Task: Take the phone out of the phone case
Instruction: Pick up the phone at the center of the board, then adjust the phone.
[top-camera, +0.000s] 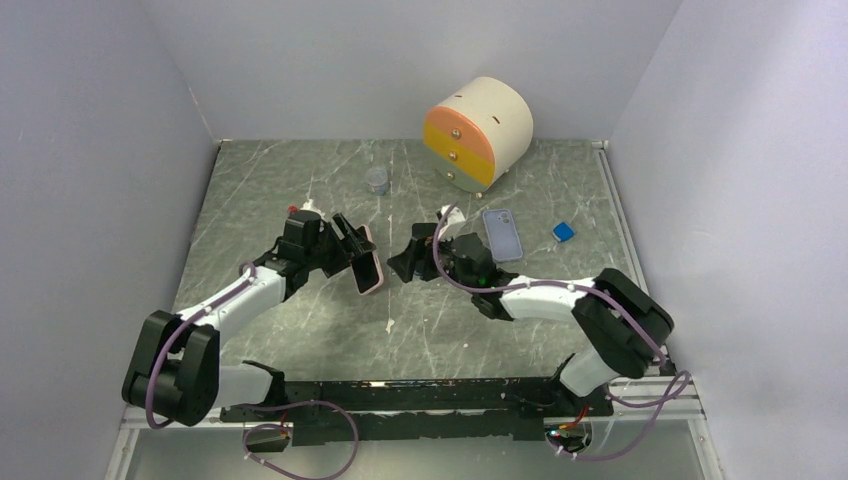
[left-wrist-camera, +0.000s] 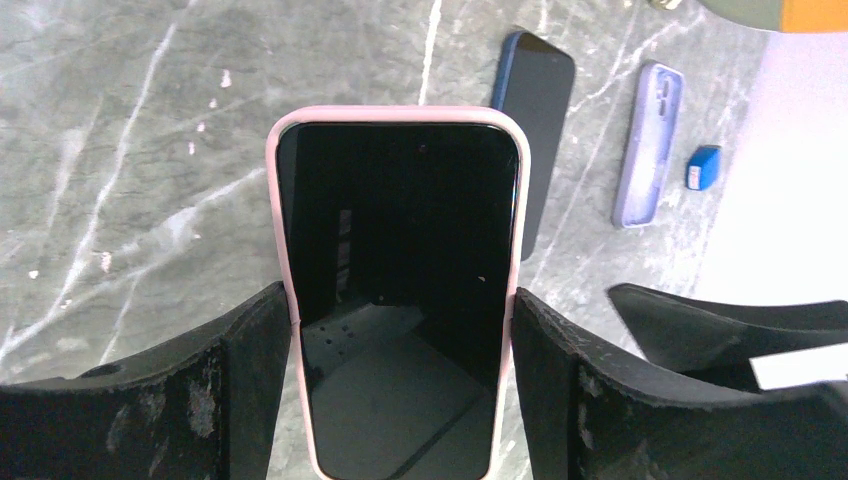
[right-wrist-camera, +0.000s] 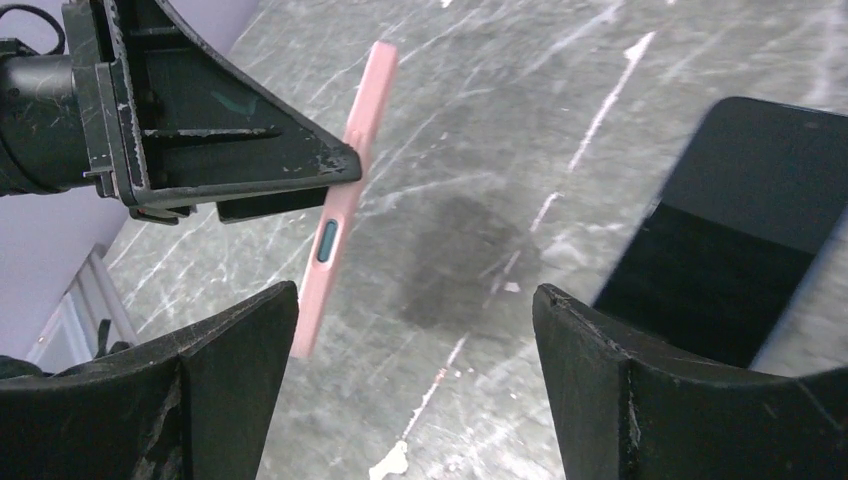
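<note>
The phone (left-wrist-camera: 400, 220), its dark screen facing the left wrist camera, sits in a pink phone case (left-wrist-camera: 390, 111). My left gripper (left-wrist-camera: 400, 335) is shut on the case's two long sides and holds it above the table, as the top view shows (top-camera: 368, 268). In the right wrist view the pink phone case (right-wrist-camera: 340, 200) appears edge-on, tilted, pinched by the left fingers (right-wrist-camera: 250, 150). My right gripper (right-wrist-camera: 415, 310) is open with nothing between its fingers, just to the right of the case (top-camera: 405, 262).
A second dark phone (left-wrist-camera: 535, 130) lies flat on the table near the right gripper (right-wrist-camera: 740, 250). An empty lavender case (top-camera: 502, 234) and a small blue object (top-camera: 563, 231) lie beyond. A round drawer unit (top-camera: 478, 130) and a small clear cup (top-camera: 377, 180) stand at the back.
</note>
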